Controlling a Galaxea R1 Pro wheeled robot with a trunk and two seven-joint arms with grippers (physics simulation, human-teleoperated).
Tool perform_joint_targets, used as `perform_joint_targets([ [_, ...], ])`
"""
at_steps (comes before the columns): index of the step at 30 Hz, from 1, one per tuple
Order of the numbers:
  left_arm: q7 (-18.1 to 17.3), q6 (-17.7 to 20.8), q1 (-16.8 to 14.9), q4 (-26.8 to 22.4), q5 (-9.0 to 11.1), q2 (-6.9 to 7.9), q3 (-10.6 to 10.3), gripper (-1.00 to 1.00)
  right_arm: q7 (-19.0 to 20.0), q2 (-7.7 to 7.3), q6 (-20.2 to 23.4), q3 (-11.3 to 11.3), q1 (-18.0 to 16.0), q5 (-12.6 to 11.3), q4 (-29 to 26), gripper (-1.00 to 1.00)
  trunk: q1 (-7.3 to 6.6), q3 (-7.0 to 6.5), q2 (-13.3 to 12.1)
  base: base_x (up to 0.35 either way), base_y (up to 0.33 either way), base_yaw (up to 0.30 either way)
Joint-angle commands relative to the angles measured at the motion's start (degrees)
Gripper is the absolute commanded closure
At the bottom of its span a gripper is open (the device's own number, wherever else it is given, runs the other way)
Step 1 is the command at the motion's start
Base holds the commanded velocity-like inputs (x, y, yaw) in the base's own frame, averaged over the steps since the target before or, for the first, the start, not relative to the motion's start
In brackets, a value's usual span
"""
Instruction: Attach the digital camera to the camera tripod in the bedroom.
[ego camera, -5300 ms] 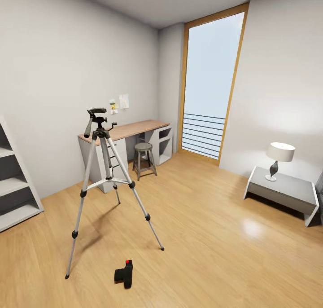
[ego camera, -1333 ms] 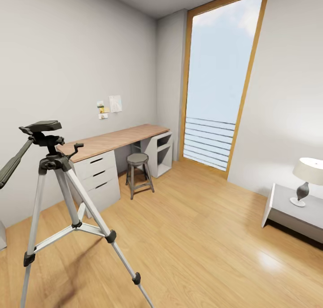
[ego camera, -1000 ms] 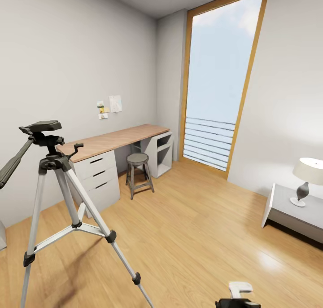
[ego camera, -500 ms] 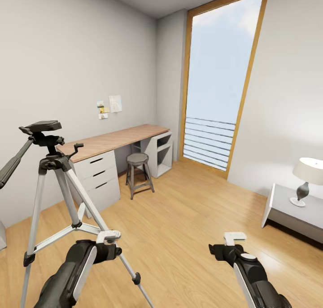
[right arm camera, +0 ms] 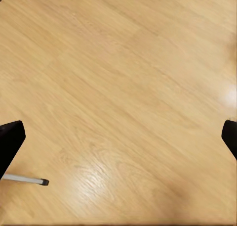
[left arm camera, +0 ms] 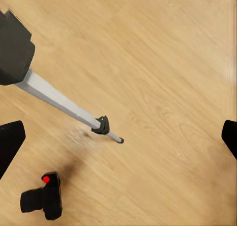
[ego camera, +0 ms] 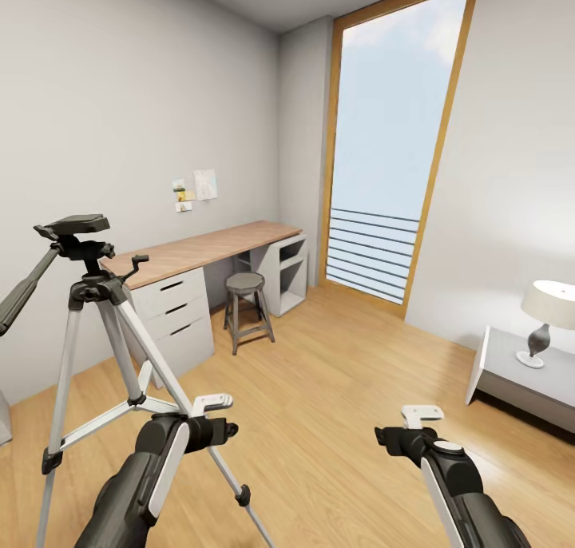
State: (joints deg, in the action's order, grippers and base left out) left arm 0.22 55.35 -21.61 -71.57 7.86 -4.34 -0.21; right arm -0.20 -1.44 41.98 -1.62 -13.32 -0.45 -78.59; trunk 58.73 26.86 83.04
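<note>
Both end effectors apparently open, empty

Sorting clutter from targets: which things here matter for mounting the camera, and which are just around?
For the job: digital camera on the floor; camera tripod; left gripper; right gripper.

Just around: stool, desk, lamp.

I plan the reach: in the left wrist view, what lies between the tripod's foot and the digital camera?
Only bare wood floor with a faint shadow lies between the camera tripod foot and the digital camera.
</note>
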Motion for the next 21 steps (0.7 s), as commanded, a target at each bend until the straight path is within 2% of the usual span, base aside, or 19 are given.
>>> perform_joint_targets([
  [1, 0.0, 0.3, -0.1, -0.5, 0.2, -0.21, 0.0, -1.00, 0.0, 0.02, 0.5, -0.1, 0.0, -0.1, 0.1, -1.00, 0.00, 0.07, 0.0, 0.000, 0.000, 0.000],
  [8, 0.2, 0.5, -0.1, -1.8, 0.3, -1.26, 0.1, -1.00, 0.0, 0.10, 0.8, -0.1, 0.0, 0.0, 0.3, -1.00, 0.00, 0.07, 0.0, 0.000, 0.000, 0.000],
  [17, 0.2, 0.6, -0.1, -2.3, 0.3, -1.59, 0.0, -1.00, 0.0, 0.12, 0.8, -0.1, 0.0, 0.0, 0.4, -1.00, 0.00, 0.07, 0.0, 0.000, 0.000, 0.000],
  [21, 0.2, 0.6, -0.1, -2.4, 0.3, -1.62, 0.0, -1.00, 0.0, 0.12, 0.8, -0.1, 0.0, 0.0, 0.4, -1.00, 0.88, 0.78, 1.6, 0.000, 0.000, 0.000],
])
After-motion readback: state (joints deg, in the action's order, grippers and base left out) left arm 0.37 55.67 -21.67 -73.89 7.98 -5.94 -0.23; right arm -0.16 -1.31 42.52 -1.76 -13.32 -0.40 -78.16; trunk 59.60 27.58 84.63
